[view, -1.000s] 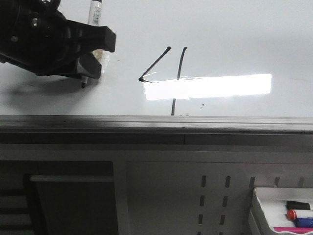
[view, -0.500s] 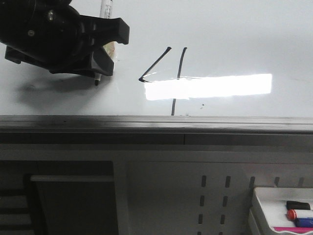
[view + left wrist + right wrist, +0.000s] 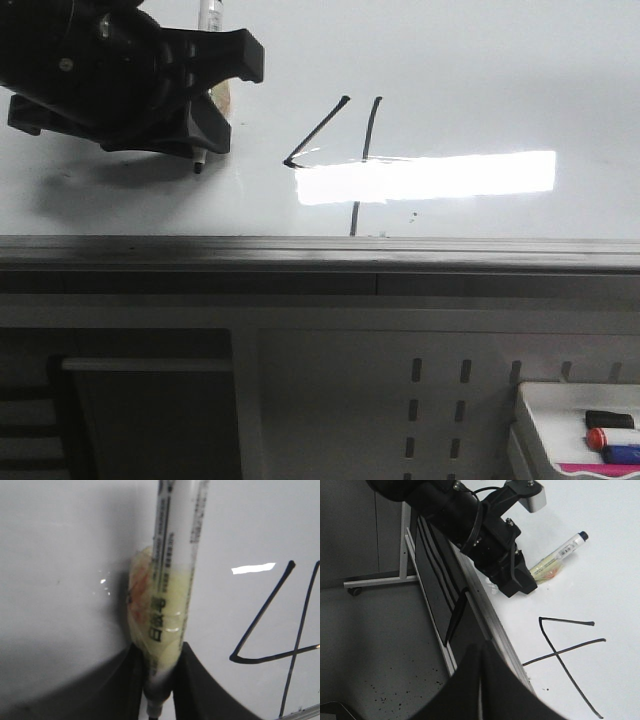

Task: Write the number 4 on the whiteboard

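A: Entry, status of the number 4 [image 3: 350,160]?

B: Drawn in thin black strokes on the whiteboard [image 3: 480,70], near the middle of the board's near edge. Angled stroke, horizontal bar, long vertical; top open. In the front view a bright glare strip covers most of the bar. The foot of the vertical reaches down close to the grey edge rail [image 3: 320,252].

A: Left gripper [image 3: 205,110]?

B: Over the board's near-left part, to the left of the digit and apart from it. Fingers clamped on a marker [image 3: 172,580], a clear barrel with printed text and a yellowish wrap at the grip. Marker tip [image 3: 197,168] points down at the board; contact with the surface cannot be judged.

A: Right gripper [image 3: 479,680]?

B: Seen only in its own wrist view, off the near edge of the board. Fingers pressed together, nothing between them.

A: Anything else?

B: White tray [image 3: 540,420] with markers below the board's near-right corner.
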